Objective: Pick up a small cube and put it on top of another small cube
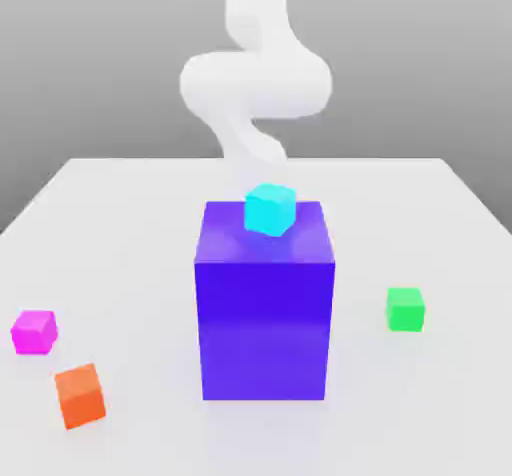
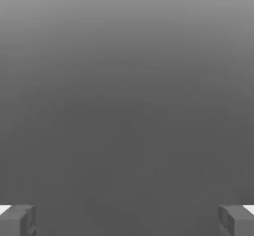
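Note:
The small magenta-pink cube [image 1: 34, 331] rests on the white table [image 1: 120, 224] at the exterior view's left, near the front. A small cyan cube [image 1: 270, 209] sits on top of the big purple-blue block [image 1: 265, 304] in the middle of the table. The white arm [image 1: 255, 84] curls behind that block, well away from the pink cube. In the hand view my gripper [image 2: 127, 221] is open, with its grey fingertips [image 2: 17, 221] far apart and only plain grey background between them.
An orange cube [image 1: 80, 395] lies just in front of the pink cube, toward the exterior view's right of it. A green cube [image 1: 405, 309] sits on the table to the exterior view's right of the tall purple-blue block.

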Robot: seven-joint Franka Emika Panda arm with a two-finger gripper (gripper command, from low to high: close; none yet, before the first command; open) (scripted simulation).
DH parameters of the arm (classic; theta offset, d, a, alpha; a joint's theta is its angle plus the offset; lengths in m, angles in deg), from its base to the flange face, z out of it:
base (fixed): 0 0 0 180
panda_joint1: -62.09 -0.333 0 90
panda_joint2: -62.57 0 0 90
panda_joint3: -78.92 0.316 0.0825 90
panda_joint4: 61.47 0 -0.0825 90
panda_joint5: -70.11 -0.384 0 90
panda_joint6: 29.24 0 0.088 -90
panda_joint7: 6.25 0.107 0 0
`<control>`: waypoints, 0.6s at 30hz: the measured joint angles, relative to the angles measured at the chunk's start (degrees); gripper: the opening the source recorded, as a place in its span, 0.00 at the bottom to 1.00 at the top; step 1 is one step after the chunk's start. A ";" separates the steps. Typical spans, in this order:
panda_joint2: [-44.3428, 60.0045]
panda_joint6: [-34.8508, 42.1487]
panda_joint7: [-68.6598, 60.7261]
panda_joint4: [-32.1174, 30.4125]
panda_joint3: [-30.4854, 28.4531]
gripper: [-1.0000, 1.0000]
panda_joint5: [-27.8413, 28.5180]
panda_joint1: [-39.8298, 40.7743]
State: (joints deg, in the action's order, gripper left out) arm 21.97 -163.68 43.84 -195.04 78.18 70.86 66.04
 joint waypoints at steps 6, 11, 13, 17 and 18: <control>12.77 -6.51 10.25 -4.37 -2.66 0.50 1.64 9.24; 23.10 -11.79 18.13 -7.91 -6.02 0.50 2.40 15.88; 27.23 -13.92 21.01 -9.33 -7.67 0.50 2.32 18.25; 35.58 -18.18 25.86 -12.18 -11.40 0.50 0.88 22.70; 37.70 -19.25 26.77 -12.89 -12.26 0.50 0.11 24.59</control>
State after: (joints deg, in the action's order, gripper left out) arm 59.66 -182.93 70.61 -207.94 65.92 70.98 90.63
